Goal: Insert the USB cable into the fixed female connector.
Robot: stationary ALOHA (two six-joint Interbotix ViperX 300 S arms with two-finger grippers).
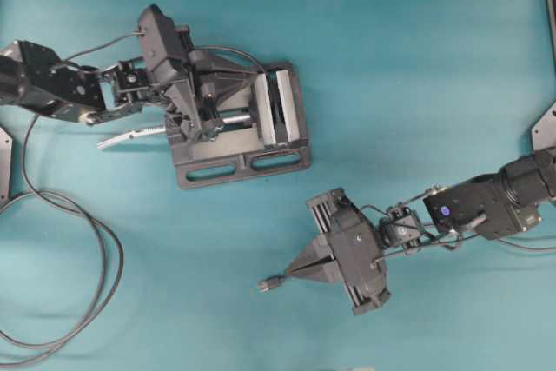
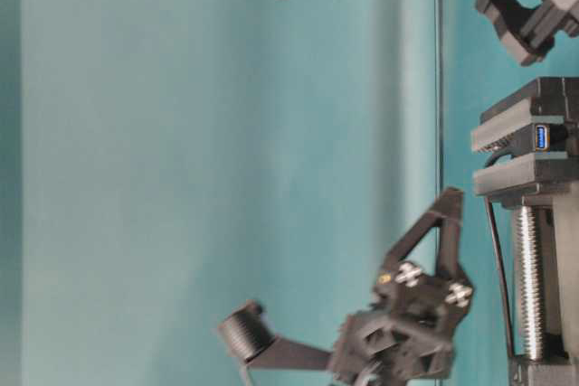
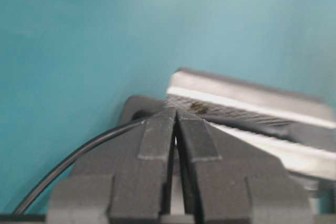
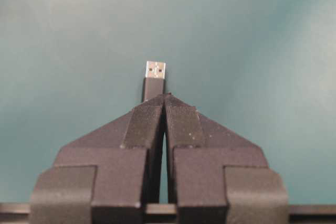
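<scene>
The USB cable's black plug [image 4: 154, 80] with its metal tip [image 1: 264, 285] pokes out just past my right gripper [image 1: 293, 274], in line with the fingers. That gripper [image 4: 165, 96] is shut on the cable right behind the plug, and the cable itself is hidden under the fingers. The fixed female connector [image 2: 541, 137] sits clamped between the jaws of the grey vise [image 1: 261, 162], its blue opening facing the table-level camera. My left gripper [image 1: 207, 119] hovers shut and empty over the vise's screw [image 3: 176, 111]. The plug is well short of the connector, lower right of the vise.
The thicker black cable [image 1: 95, 249] loops across the left of the table and arcs over the vise's back [image 1: 234, 51] into its jaws. The vise's silver screw handle [image 1: 130, 135] sticks out to the left. Black plates [image 1: 547, 128] sit at the table's side edges.
</scene>
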